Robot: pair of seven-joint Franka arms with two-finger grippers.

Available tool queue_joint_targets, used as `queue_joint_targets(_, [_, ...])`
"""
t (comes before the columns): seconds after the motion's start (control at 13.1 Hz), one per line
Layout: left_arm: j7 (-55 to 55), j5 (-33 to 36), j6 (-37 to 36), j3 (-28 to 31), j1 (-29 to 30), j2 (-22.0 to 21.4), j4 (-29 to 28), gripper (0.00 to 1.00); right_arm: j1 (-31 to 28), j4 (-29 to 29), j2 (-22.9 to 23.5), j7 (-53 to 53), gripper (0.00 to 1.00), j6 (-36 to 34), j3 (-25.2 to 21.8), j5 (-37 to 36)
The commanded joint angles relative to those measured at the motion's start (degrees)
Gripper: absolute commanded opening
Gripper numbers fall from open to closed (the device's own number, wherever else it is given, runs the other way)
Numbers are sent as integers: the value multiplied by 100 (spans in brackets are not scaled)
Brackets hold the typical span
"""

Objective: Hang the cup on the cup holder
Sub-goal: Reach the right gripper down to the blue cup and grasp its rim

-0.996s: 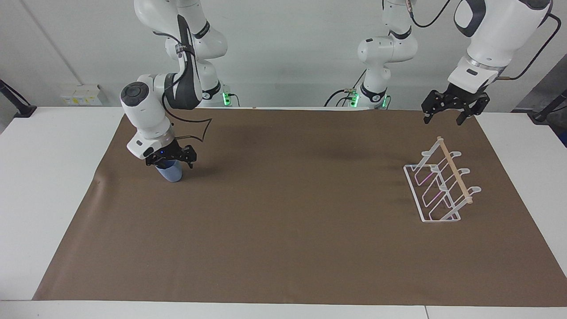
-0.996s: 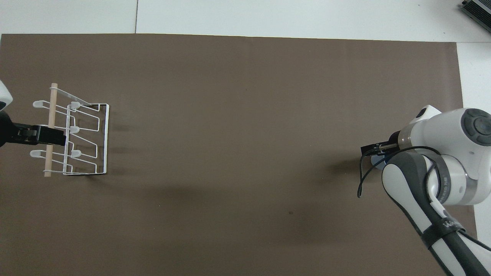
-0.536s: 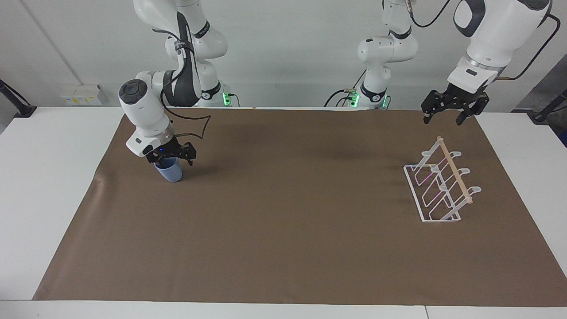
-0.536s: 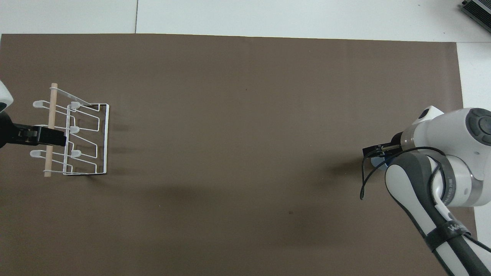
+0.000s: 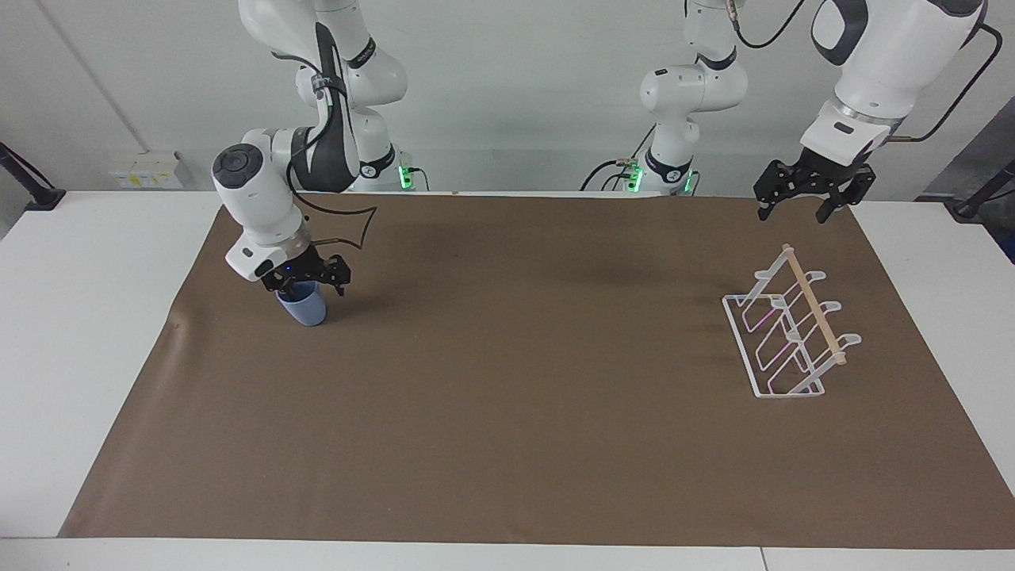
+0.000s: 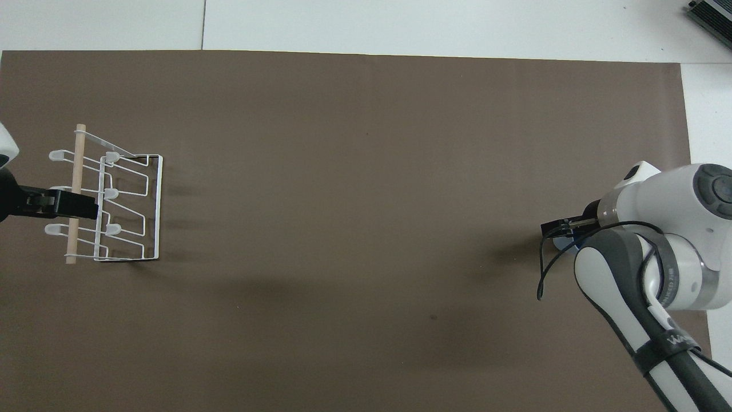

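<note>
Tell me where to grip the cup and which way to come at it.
Grip the cup by its rim wall, from straight above. It stands upright on the mat, mouth up and flaring, so a finger can probably go inside. The right gripper is already there; the left gripper waits above the table.

We list from the facing view: one light-blue cup (image 5: 305, 308), upright on the brown mat (image 5: 523, 396) toward the right arm's end of the counter (image 5: 79, 317), right end effector (image 5: 305, 279) at its rim. One white wire cup holder (image 5: 789, 333) toward the left arm's end, left end effector (image 5: 805, 208) raised above the mat near it, fingers spread.
</note>
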Motion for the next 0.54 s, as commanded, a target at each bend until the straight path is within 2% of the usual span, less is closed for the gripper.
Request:
queue_joint_targets(0.0, [31, -55, 177, 56, -44, -198, -264, 100, -63, -104, -43, 114, 94, 138, 36, -66])
queue_joint_targets(0.15, [31, -55, 177, 56, -44, -198, -264, 100, -63, -104, -52, 97, 73, 138, 45, -66])
queue_joint_targets(0.31, [31, -55, 177, 56, -44, -198, -264, 100, -54, -104, -52, 97, 48, 138, 45, -66])
queue_joint_targets(0.46, [31, -55, 177, 56, -44, -198, -264, 100, -63, -104, -43, 62, 26, 138, 45, -66])
